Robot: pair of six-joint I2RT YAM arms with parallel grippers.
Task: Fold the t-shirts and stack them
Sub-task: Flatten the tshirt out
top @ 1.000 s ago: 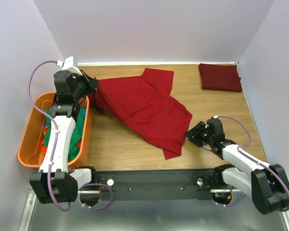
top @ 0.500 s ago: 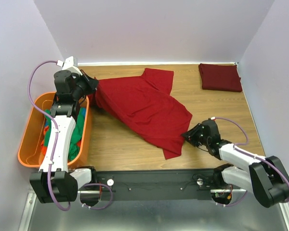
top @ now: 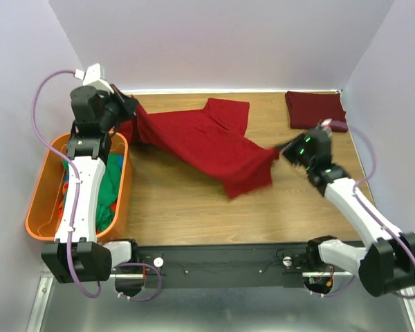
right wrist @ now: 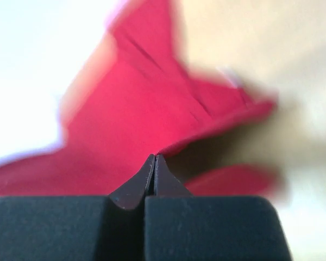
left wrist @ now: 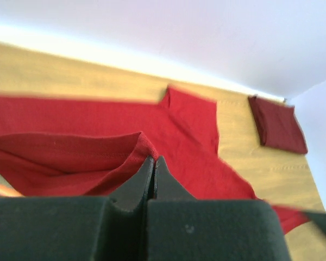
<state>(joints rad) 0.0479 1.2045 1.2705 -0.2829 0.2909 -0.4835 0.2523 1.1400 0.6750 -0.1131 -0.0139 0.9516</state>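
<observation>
A bright red t-shirt (top: 207, 145) lies partly on the wooden table between both arms. My left gripper (top: 129, 107) is shut on its left edge near the back left; the left wrist view shows red cloth (left wrist: 98, 152) pinched at the closed tips (left wrist: 154, 159). My right gripper (top: 280, 151) is shut on the shirt's right corner, with red fabric (right wrist: 136, 114) at its closed tips (right wrist: 154, 157). A folded dark maroon t-shirt (top: 315, 111) lies at the back right, also seen as the maroon t-shirt (left wrist: 278, 126) in the left wrist view. Green t-shirts (top: 109, 190) sit in the tub.
An orange plastic tub (top: 41, 200) stands at the left edge of the table, under my left arm. Pale walls close in the table at the back and on both sides. Bare wood (top: 194, 214) lies in front of the red shirt.
My right gripper closed on the red shirt's right corner and rose toward the back right, lifting the lower hem off the table. My left gripper shifted slightly up, still holding.
</observation>
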